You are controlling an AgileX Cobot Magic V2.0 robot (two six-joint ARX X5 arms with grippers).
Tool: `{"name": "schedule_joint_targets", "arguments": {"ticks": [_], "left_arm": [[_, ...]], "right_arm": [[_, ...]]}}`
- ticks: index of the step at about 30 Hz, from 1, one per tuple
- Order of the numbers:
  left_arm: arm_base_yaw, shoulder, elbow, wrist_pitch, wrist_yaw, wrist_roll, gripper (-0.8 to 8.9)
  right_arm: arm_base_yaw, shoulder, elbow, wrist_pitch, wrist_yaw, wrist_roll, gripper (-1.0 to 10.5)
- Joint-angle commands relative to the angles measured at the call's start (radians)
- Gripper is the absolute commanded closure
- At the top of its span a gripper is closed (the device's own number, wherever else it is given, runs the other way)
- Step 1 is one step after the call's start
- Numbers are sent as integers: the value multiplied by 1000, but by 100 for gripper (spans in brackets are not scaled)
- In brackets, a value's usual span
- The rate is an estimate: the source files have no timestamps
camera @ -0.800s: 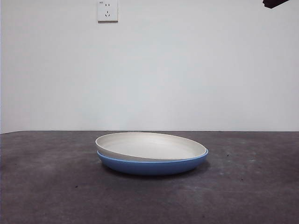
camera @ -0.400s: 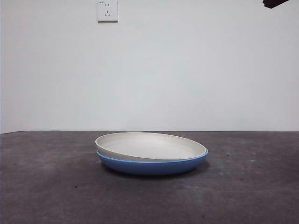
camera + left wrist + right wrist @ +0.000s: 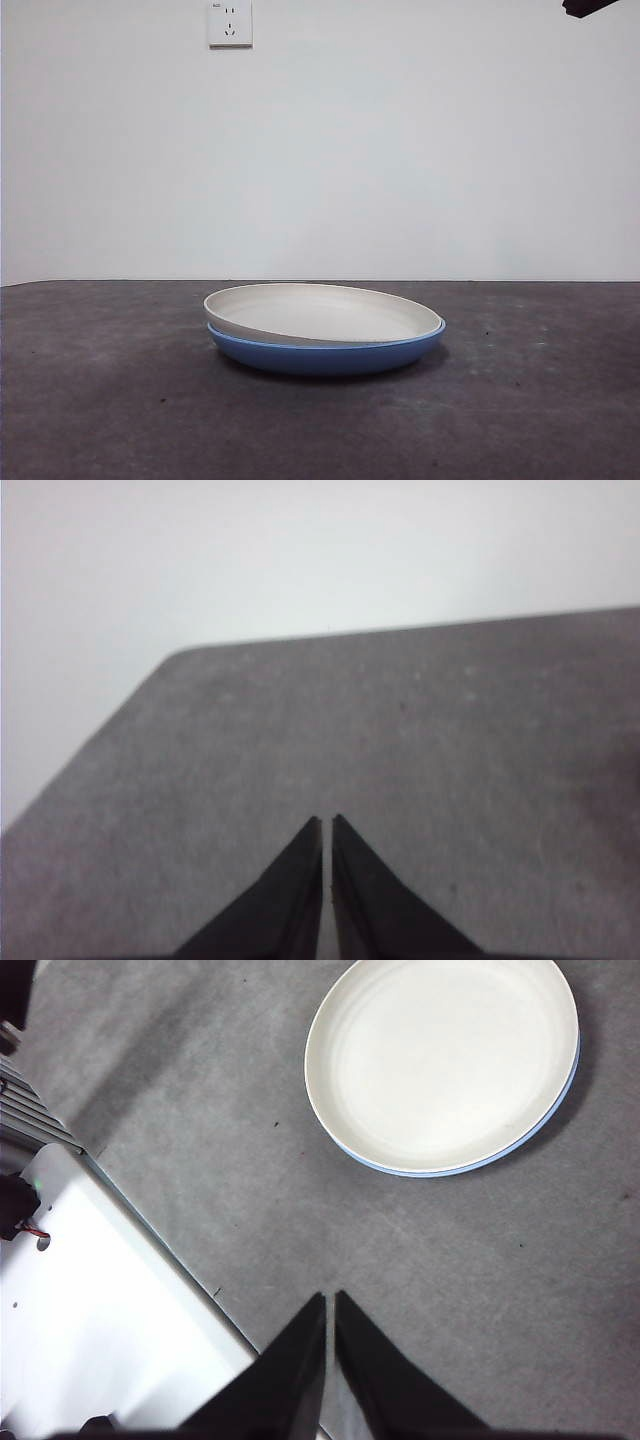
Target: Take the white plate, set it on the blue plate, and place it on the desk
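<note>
The front view shows the white plate [image 3: 322,312] sitting tilted inside the blue plate [image 3: 327,354] on the desk [image 3: 100,400], a socket [image 3: 230,23] on the wall above. The right wrist view looks down on the stack from well apart; the right end effector [image 3: 329,1297] is closed and empty. The left end effector [image 3: 327,820], closed too, sees only bare desk.

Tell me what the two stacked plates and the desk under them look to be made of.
The round cream-white plate has a matte, dull surface with faint streaks, so probably unglazed ceramic or a fibre-plastic mix. The round blue plate beneath it carries a soft sheen along its rim, suggesting glazed ceramic or smooth plastic. The dark grey desk is rough and mottled with pale specks, like stone, concrete or a textured mat.
</note>
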Motion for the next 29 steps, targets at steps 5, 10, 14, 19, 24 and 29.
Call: {"name": "schedule_joint_targets", "arguments": {"ticks": [5,10,14,19,24,29], "left_arm": [[3,-2,-56,-10,1,-2,795],[3,-2,-56,-39,1,-3,795],[3,-2,-56,-39,1,-48,795],[3,-2,-56,-39,1,-48,795],[3,-1,-56,-39,1,-48,795],[3,-2,-56,-39,1,-48,795]], "right_arm": [[5,8,20,8,-3,-12,938],[5,8,20,8,-3,-12,938],[5,8,20,8,-3,-12,938],[5,8,20,8,-3,-12,938],[5,8,20,8,-3,-12,938],[5,8,20,8,-3,-12,939]]}}
